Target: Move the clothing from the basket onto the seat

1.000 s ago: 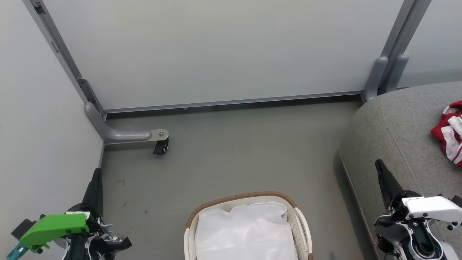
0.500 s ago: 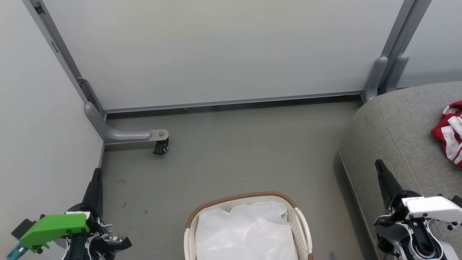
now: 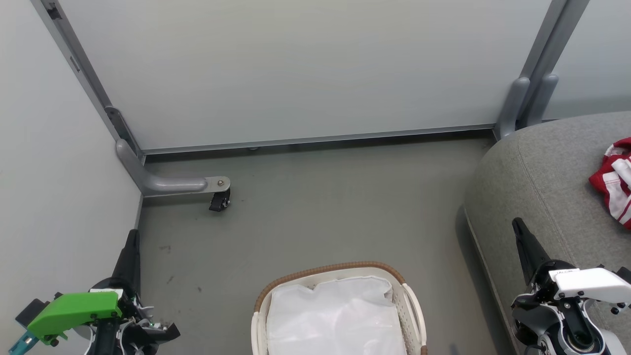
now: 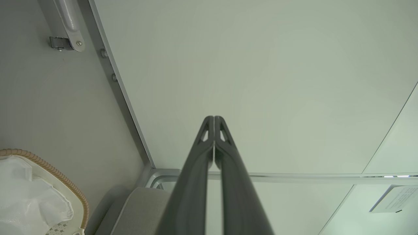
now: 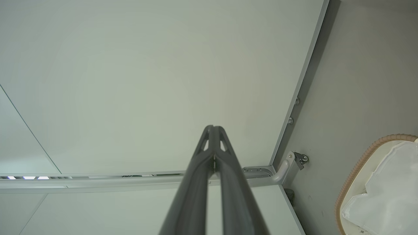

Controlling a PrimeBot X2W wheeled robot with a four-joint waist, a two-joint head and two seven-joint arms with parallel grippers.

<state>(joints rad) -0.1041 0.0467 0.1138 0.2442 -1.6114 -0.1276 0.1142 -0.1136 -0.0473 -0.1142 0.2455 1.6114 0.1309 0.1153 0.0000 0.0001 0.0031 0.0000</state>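
Note:
Red clothing with white trim [image 3: 613, 180] lies on the grey sofa seat [image 3: 537, 182] at the right edge of the head view. The cream basket with the brown rim [image 3: 320, 272] stands on the floor at bottom centre, holding a plain white sheet [image 3: 335, 315]; no red garment shows in it. My left gripper [image 3: 132, 236] is at the lower left by the wall, shut and empty [image 4: 214, 118]. My right gripper [image 3: 516, 224] is at the lower right beside the sofa's rounded edge, shut and empty [image 5: 212, 128]. The basket rim [image 4: 49, 168] [image 5: 362, 163] appears in both wrist views.
Pale partition panels [image 3: 296, 69] close off the back and left. A grey partition foot with a black caster [image 3: 219, 199] juts onto the floor at the left. Another grey foot [image 3: 522, 106] stands by the sofa. Grey floor [image 3: 320, 207] lies between basket, wall and sofa.

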